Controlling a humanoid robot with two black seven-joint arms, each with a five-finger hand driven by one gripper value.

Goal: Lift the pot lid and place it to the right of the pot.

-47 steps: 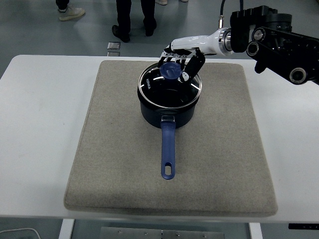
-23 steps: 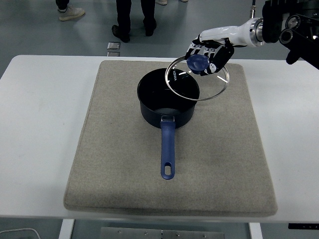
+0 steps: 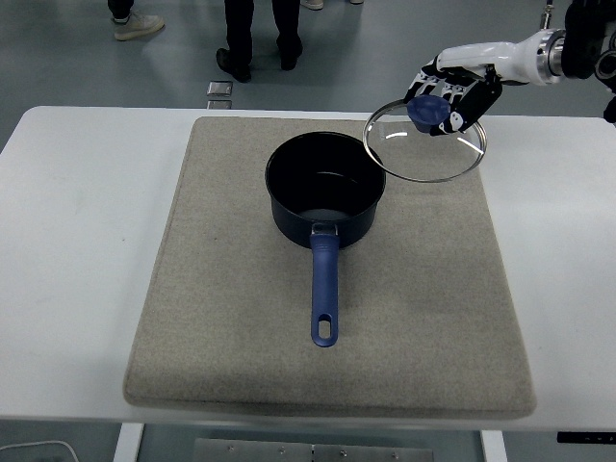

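Observation:
A dark blue pot [image 3: 324, 191] stands uncovered in the middle of the grey mat [image 3: 212, 318], its blue handle [image 3: 324, 288] pointing toward the near edge. The glass lid [image 3: 424, 142] with a blue knob [image 3: 424, 112] hangs tilted in the air above the mat's far right part, just right of the pot's rim. My right hand [image 3: 449, 97] comes in from the upper right and is shut on the lid's knob. No left arm shows.
The mat covers most of the white table [image 3: 67, 241]. Bare mat lies to the right of the pot and in front of it. People's legs and shoes [image 3: 258, 34] stand on the floor beyond the far edge, near a small metal floor plate [image 3: 220, 89].
The right hand lifted the lid off the pot and carried it up and to the right; the pot is now open and has not moved.

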